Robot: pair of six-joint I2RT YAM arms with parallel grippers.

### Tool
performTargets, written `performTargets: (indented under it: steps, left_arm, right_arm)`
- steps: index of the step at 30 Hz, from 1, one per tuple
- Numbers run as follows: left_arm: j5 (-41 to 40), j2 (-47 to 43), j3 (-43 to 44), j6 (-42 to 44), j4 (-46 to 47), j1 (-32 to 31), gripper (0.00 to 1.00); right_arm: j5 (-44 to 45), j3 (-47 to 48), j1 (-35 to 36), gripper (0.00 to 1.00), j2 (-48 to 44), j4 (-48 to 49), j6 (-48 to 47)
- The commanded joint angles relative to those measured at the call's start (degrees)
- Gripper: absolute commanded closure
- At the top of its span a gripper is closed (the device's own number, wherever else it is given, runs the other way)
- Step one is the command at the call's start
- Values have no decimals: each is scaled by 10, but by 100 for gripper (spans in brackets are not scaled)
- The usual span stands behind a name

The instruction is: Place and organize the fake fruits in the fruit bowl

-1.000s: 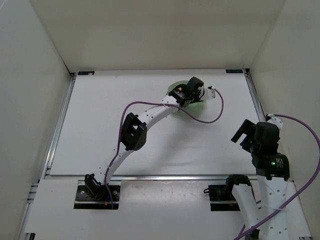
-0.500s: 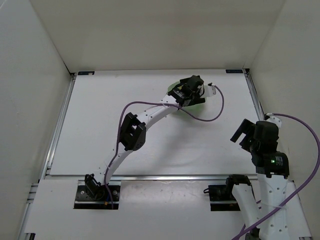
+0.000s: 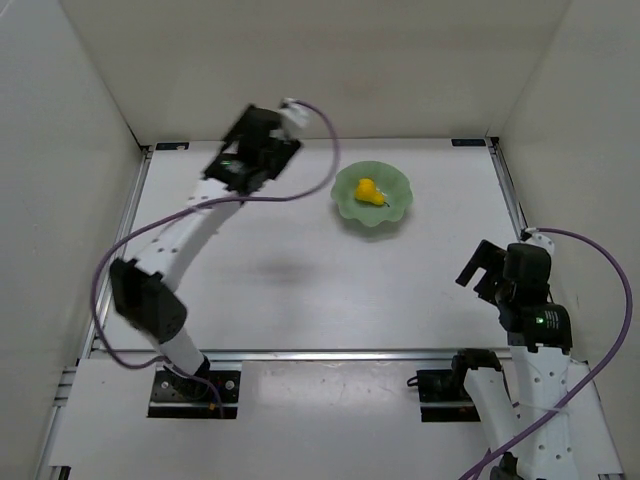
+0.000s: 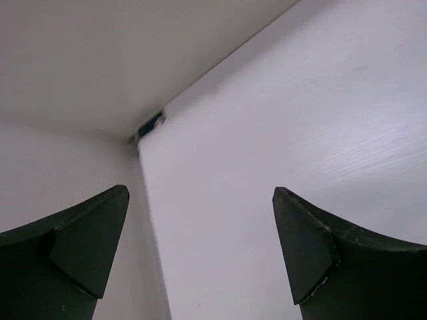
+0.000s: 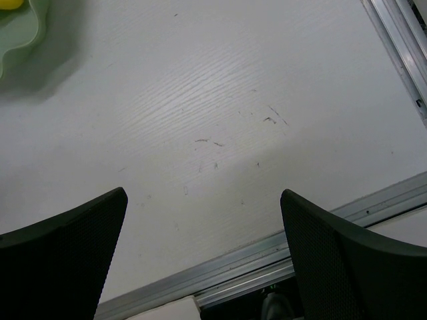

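Withdrawn leftward from the fruit bowl [image 3: 396, 213], the left end effector [image 4: 200, 197] is spread wide, empty. Pear [image 3: 368, 191] is seated in the bowl.

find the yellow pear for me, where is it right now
In the top external view, the yellow pear lies inside the mint-green bowl, on the far part of the table, right of centre.

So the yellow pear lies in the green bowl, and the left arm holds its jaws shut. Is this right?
Not quite. The pear lies in the bowl, but the left arm holds its jaws open; the left wrist view shows them wide apart.
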Motion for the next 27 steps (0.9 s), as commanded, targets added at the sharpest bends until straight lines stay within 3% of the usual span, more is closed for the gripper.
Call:
performTargets:
  steps: [1, 6, 7, 11, 16, 27]
  left_arm:
    - [32, -112, -94, -120, -87, 140, 0]
    - [136, -211, -160, -187, -246, 299, 0]
    - [146, -231, -212, -192, -247, 340, 0]
    - [166, -354, -350, -203, -253, 401, 0]
    - [197, -434, -454, -238, -264, 409, 0]
    - [194, -410, -434, -258, -264, 416, 0]
  right_arm:
    - [-14, -7, 0, 0, -6, 39, -5]
    - [-14, 0, 0, 0, 37, 60, -5]
    - [-14, 0, 0, 0, 43, 67, -5]
    - [-28, 5, 0, 0, 63, 88, -5]
    - [-39, 11, 0, 0, 89, 107, -5]
    - [-53, 10, 0, 0, 111, 118, 0]
